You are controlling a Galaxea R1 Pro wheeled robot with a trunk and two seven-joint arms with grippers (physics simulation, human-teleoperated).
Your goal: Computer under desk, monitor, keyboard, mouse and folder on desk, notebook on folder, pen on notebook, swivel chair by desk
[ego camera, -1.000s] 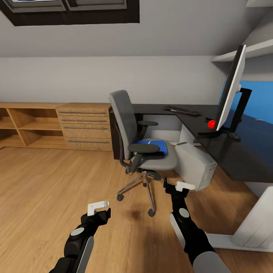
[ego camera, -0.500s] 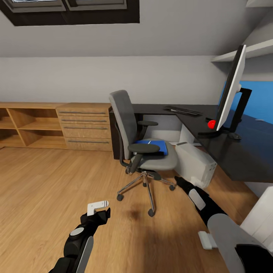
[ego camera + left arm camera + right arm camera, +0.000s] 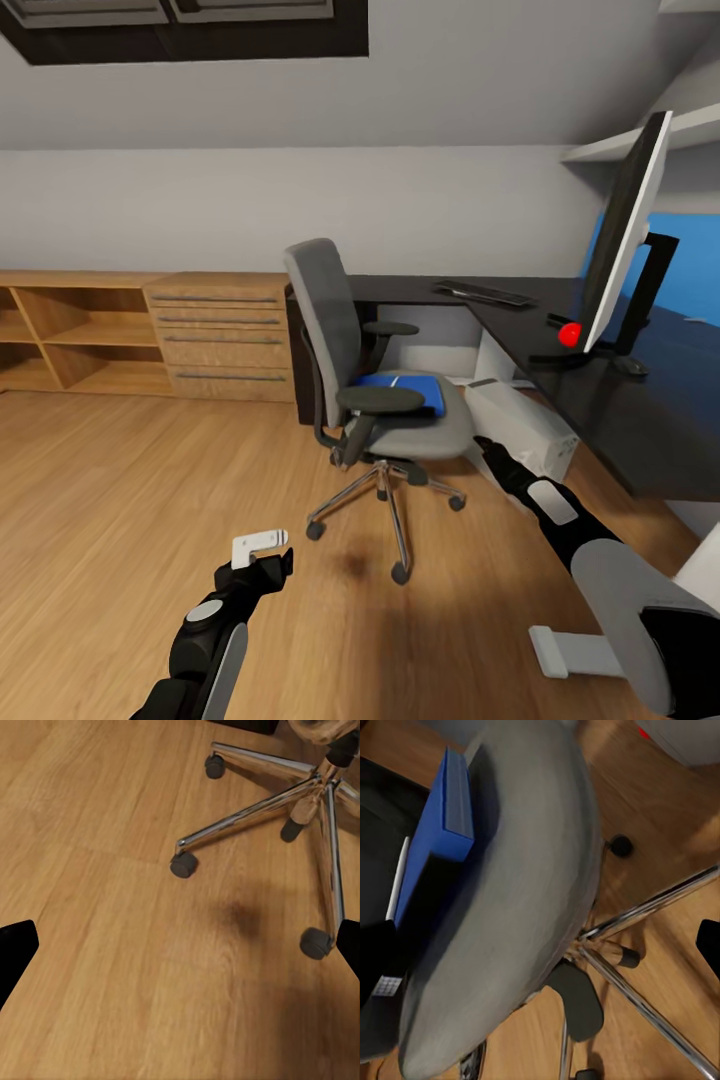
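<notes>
The swivel chair (image 3: 375,395) stands in the middle of the head view on the wood floor (image 3: 120,500), just in front of the black desk (image 3: 600,400) that runs along the right side of the frame. On its grey seat lies a flat blue item (image 3: 400,388) with a thin white pen (image 3: 392,378) on top; in the right wrist view the same blue item (image 3: 439,832) rests on the seat with the pen (image 3: 397,877) along its upper face. The monitor (image 3: 625,235) stands on the desk at the upper right, seen almost edge-on, and the keyboard (image 3: 483,293) lies on the desk farther back, near the centre right. A pale computer case (image 3: 525,428) lies tilted on the floor under the desk edge, just right of the chair. The left gripper (image 3: 262,548) hangs low in the lower left over bare floor, its fingers spread wide in the left wrist view, with the chair's chrome legs and casters (image 3: 182,864) beyond. The right arm (image 3: 560,520) reaches from the lower right toward the chair seat; its gripper is near the seat edge, and I cannot tell whether it is wide or narrow.
</notes>
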